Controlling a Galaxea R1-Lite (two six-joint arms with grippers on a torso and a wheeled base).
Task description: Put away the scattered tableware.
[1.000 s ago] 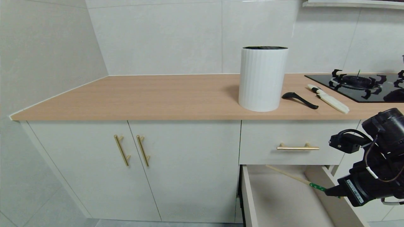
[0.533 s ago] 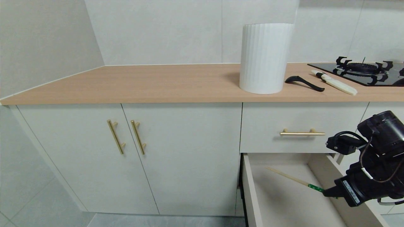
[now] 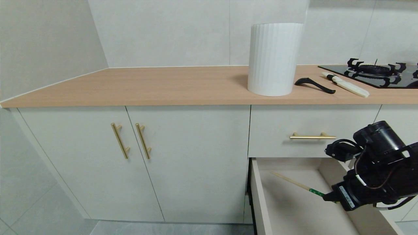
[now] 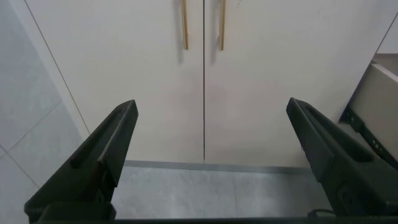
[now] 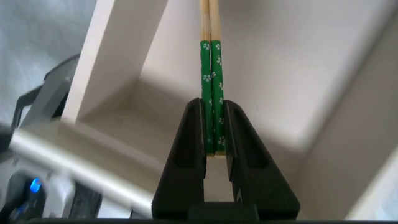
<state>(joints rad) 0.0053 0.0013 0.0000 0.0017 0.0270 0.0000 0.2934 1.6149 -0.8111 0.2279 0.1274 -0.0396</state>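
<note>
My right gripper point(image 3: 327, 196) is shut on a pair of wooden chopsticks point(image 3: 295, 185) with green-patterned ends point(image 5: 211, 93). It holds them over the open lower drawer point(image 3: 258, 195), tips pointing toward the drawer's back left. The right wrist view has the fingers point(image 5: 193, 149) clamped on the green ends, with the pale drawer floor point(image 5: 267, 68) beneath. On the wooden countertop point(image 3: 163, 86) lie a black spoon point(image 3: 314, 85) and a cream knife point(image 3: 346, 86), right of a tall white ribbed holder point(image 3: 273, 58). My left gripper point(image 4: 211, 155) is open, low before the cabinet doors point(image 4: 205, 62).
A black gas hob point(image 3: 375, 73) sits at the counter's right end. The upper drawer with a gold handle point(image 3: 312, 137) is closed just above the open one. Double cabinet doors with gold handles point(image 3: 130, 143) stand to the left. Grey floor tiles point(image 4: 205, 193) lie below.
The head camera dropped lower, shifting the whole view. My right gripper with the chopsticks has moved left and a little down into the open drawer.
</note>
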